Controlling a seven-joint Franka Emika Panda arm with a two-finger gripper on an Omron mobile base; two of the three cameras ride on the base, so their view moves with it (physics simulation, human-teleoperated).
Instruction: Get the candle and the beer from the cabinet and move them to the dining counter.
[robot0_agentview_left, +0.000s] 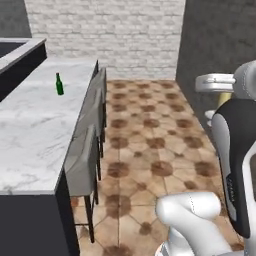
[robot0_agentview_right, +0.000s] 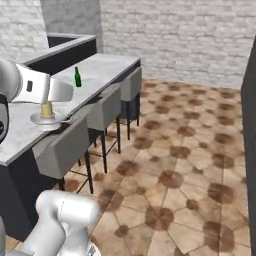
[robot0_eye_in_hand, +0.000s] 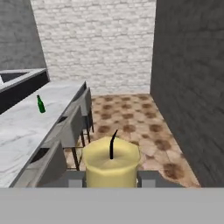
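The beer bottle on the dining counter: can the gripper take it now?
Probably not: the gripper is shut on the candle, so it has no free fingers, and the beer bottle stands far along the dining counter.

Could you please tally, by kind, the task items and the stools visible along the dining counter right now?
Beer: 1, standing on the dining counter.
Candle: 1, held in the tool.
Stools: 3.
Total: 5.

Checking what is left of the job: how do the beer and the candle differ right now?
The beer stands free on the dining counter; the candle sits gripped in the tool, off the counter. The beer is dark green, tall and narrow-necked; the candle is pale yellow, short and broad. Both stand upright.
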